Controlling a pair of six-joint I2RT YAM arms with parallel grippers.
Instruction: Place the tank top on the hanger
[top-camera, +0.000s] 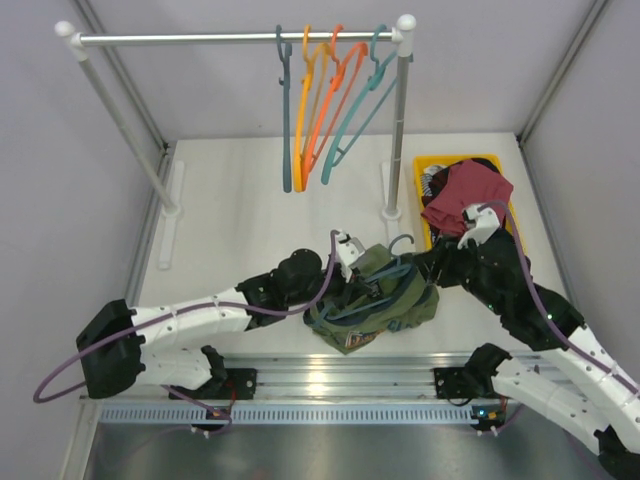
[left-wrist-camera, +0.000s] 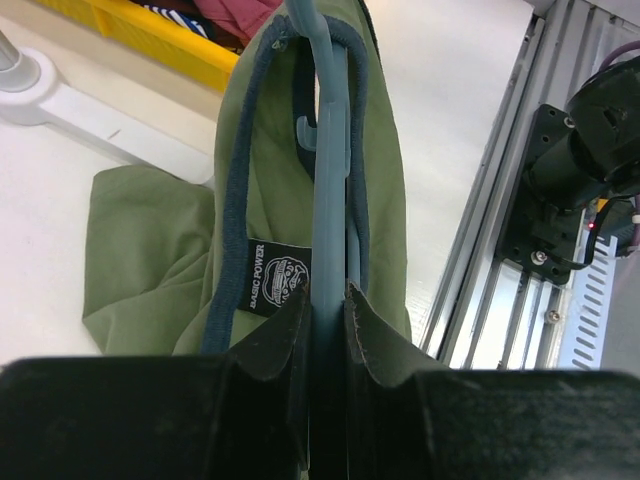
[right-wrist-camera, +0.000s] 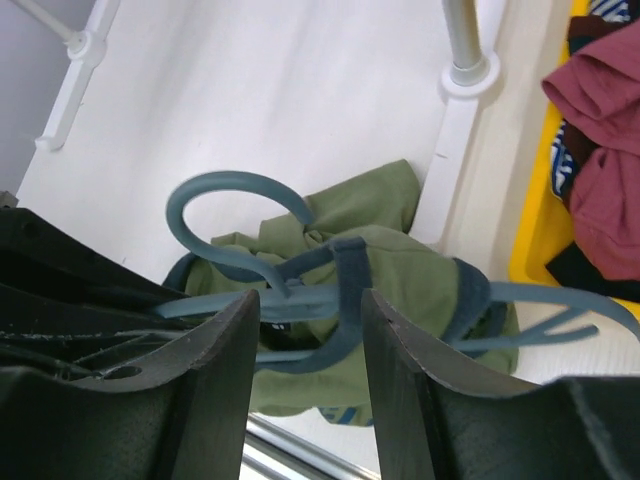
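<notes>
Left claw (left-wrist-camera: 325, 298) clamped on the hanger (left-wrist-camera: 330, 180) bar, tank top (left-wrist-camera: 150, 250) bunched just ahead of its tips. Right claw (right-wrist-camera: 310, 300) gaping, holding nothing. Risk: strap looks only half-seated, so any tilt slides it onto the bench (left-wrist-camera: 450, 60).

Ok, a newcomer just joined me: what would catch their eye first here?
The olive tank top bunched at the near edge of the table, with the slate-teal hanger tangled in its straps. The left claw is shut on that hanger; the right claw stands open beside its hook. Behind, orange hangers dangle from the rail, and a maroon garment spills from the yellow bin at right.
</notes>
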